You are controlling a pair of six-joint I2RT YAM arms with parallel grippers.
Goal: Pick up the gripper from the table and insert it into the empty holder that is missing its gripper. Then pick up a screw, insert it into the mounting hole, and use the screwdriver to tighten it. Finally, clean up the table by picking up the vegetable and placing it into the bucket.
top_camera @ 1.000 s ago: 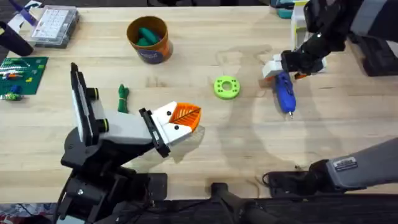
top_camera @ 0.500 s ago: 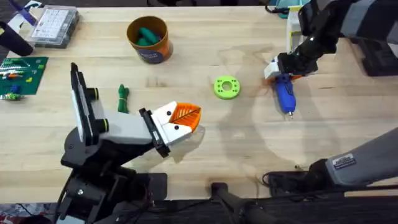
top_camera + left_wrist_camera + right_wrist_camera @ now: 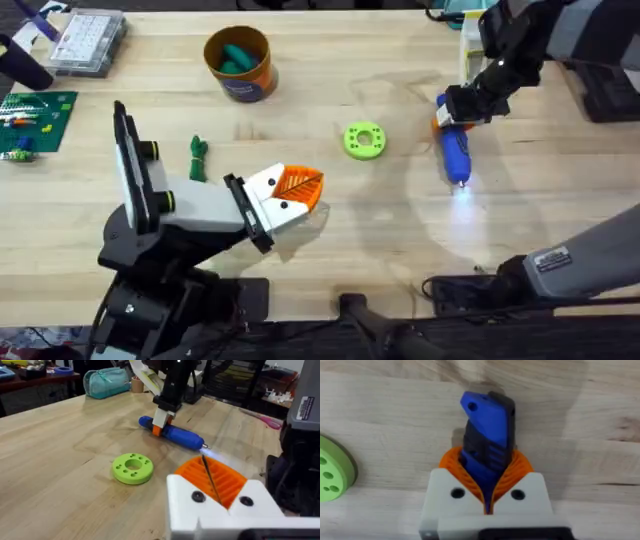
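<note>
A: The screwdriver (image 3: 456, 152) — where is it?
B: Lying on the table's right side, the right gripper (image 3: 452, 113) clamped around its handle.
A: The left gripper (image 3: 296, 190)?
B: Pressed together, holding nothing.

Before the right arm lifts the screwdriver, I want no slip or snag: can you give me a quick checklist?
1. Right gripper shut on the screwdriver: ok.
2. Grip at the handle's rear end, not mid-handle: not ok.
3. Screwdriver lying on the table, not yet lifted: ok.
4. Green disc apart from the tool: ok.
5. Screw seated in a mounting hole: cannot tell.
6. Left gripper away from the tool: ok.
</note>
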